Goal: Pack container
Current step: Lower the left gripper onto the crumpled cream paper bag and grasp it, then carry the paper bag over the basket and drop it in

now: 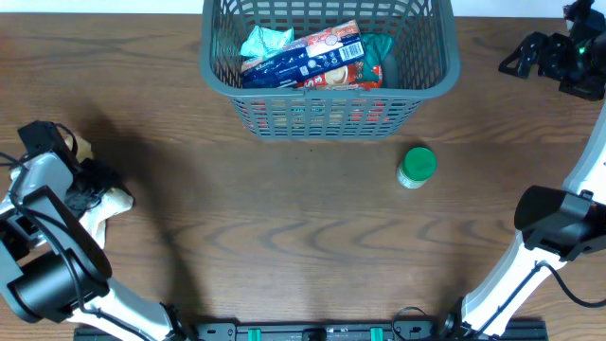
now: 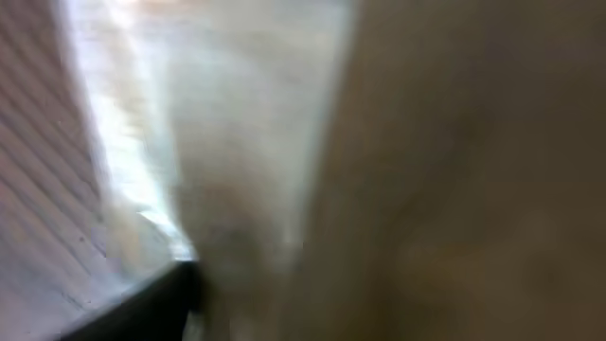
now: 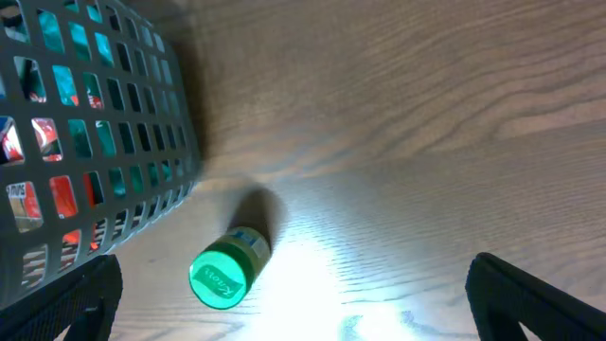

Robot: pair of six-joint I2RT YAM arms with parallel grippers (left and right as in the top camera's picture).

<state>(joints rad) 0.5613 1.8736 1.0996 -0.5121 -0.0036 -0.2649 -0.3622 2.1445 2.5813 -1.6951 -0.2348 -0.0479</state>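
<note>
The container (image 1: 426,80), a dark grey slotted basket, stands at the back middle of the table and shows at the left of the right wrist view (image 3: 142,142). Colourful packets (image 1: 308,57) lie inside it. My left gripper (image 1: 95,182) is low at the table's left edge over a pale beige thing (image 1: 119,201). The left wrist view is a close blur of that beige surface (image 2: 454,170) with one dark finger (image 2: 156,303); how the jaws stand does not show. My right gripper (image 1: 516,59) hangs open at the back right, nothing between its fingers (image 3: 535,303).
A small green-lidded jar (image 1: 417,167) stands upright on the wooden table, right of the basket's front corner. In the right wrist view the jar (image 3: 227,273) lies between the basket and a bright glare patch on the wood.
</note>
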